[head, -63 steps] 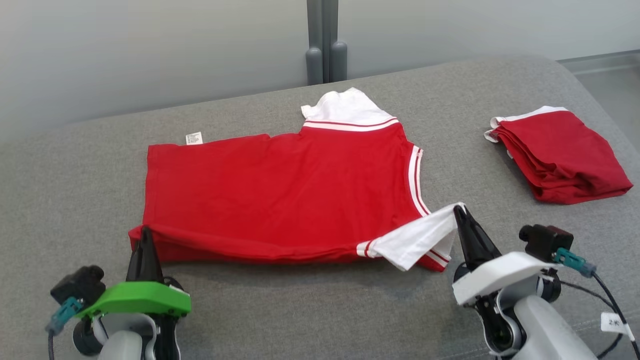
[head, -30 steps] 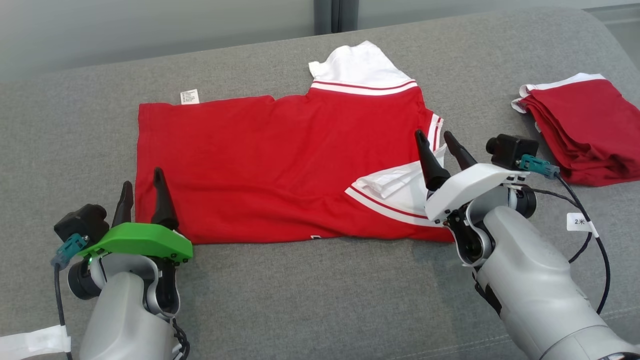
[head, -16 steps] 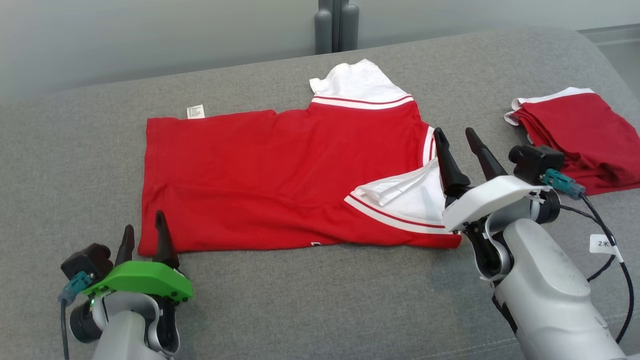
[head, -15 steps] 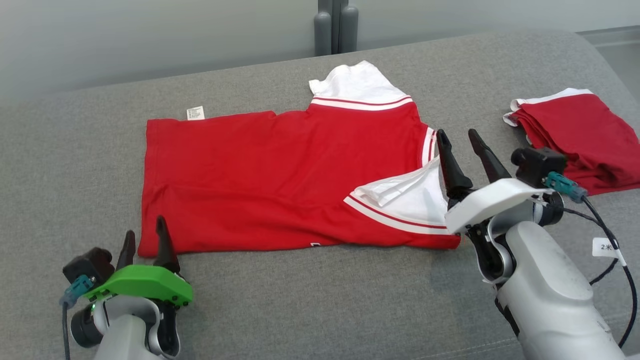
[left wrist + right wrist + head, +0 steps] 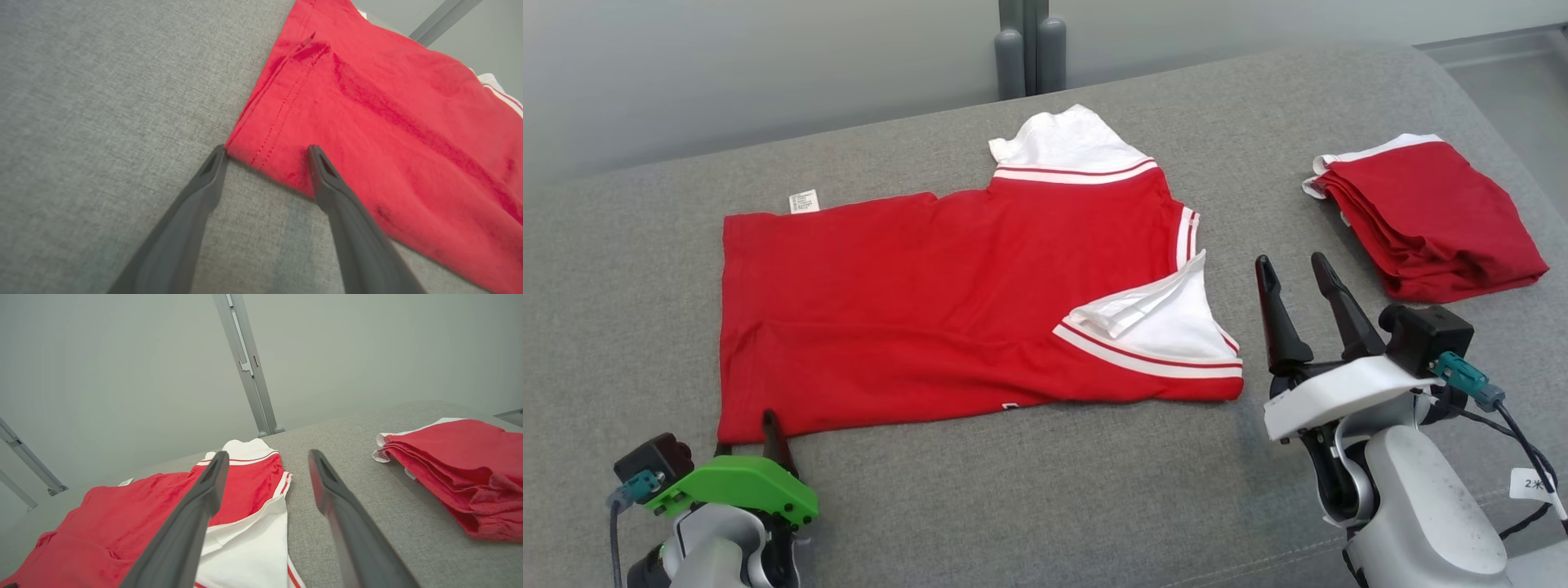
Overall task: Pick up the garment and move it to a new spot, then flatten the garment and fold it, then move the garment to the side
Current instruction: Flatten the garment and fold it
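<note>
Grey padded surface (image 5: pixel 1013 490) carries everything. Red garment (image 5: pixel 915 310) lies flat at centre, with white sleeve (image 5: pixel 1168 322) at near right folded onto red body. Folded red stack (image 5: pixel 1429 216) far right, well apart. Right gripper (image 5: pixel 1290 265) wide, empty, near garment's near right corner, not touching. Left gripper (image 5: pixel 266 149) wide, empty, fingers straddling near left hem corner. White label (image 5: pixel 803 201) at far left edge.
</note>
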You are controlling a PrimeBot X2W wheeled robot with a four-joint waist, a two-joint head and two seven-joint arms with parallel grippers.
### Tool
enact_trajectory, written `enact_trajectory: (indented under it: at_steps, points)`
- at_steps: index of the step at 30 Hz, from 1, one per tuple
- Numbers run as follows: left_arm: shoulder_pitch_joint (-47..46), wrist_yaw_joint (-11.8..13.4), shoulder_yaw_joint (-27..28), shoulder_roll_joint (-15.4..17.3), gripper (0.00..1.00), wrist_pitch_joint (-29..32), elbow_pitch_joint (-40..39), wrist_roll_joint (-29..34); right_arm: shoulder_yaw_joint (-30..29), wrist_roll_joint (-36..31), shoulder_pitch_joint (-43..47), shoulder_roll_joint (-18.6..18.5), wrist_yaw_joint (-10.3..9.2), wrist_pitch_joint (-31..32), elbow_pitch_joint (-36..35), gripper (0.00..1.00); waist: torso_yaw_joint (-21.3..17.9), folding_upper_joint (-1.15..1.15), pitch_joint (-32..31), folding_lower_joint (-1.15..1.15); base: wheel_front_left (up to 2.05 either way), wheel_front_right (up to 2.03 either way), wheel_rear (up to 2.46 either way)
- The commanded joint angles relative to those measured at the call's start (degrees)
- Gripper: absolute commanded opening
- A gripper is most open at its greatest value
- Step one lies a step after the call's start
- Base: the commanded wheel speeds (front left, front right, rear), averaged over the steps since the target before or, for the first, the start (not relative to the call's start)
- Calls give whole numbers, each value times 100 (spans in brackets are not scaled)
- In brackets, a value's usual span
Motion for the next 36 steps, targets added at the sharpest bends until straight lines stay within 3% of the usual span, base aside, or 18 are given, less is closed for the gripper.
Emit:
enact_trajectory:
  at_steps: [1,4,5,7,8,18,36]
  points:
    - [-71,51,26,58,100,7,76,-52,-4,-19,93,23,0,-19,-72,100,-95,0,51,0,0,0,0]
    - [-175,-16,112,82,100,6,223,-180,-44,-53,237,37,0,-19,-231,100,-203,0,92,0,0,0,0]
    - [-188,-9,117,95,78,-8,262,-193,-56,-60,272,38,0,-19,-255,100,-220,0,96,0,0,0,0]
    - [-218,1,125,110,22,-40,307,-206,-67,-73,351,38,0,-19,-261,100,-245,0,101,0,0,0,0]
    - [-236,-22,118,116,0,-77,318,-203,-74,-69,392,34,0,-19,-244,100,-250,0,101,0,0,0,0]
    - [-103,-115,32,230,0,-319,232,-104,-11,226,638,50,0,392,442,100,-115,0,82,0,0,0,0]
    - [148,-110,-197,72,0,-345,135,-149,596,822,-199,92,0,842,2286,100,253,0,5,0,0,0,0]
